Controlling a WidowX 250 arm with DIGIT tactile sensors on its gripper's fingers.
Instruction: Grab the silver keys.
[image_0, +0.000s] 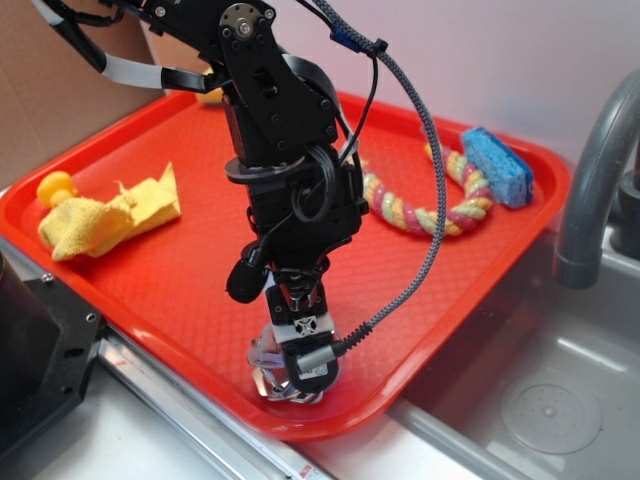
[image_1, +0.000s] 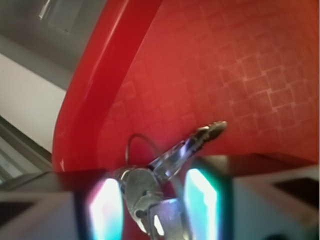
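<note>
**A:** From the exterior view, where do things stand?

**B:** The black claw (image_0: 297, 385) is down at the near rim of the red plastic tray (image_0: 190, 265), over the bunch of silver-grey metal keys (image_0: 268, 358).

**A:** And at the wrist?

**B:** The keys lie between the pads (image_1: 105, 210), jaws apart, not clenched yet. I'd close squarely on the key heads, not the thin ring. The tray rim is near; the steel bench (image_0: 150, 440) lies beyond.

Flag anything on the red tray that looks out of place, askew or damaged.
Nothing looks damaged or spilled. The yellow cloth lies crumpled near the red tray's left edge. The silver keys sit close to the front rim, between the gripper's fingers, one key splayed outward.
</note>
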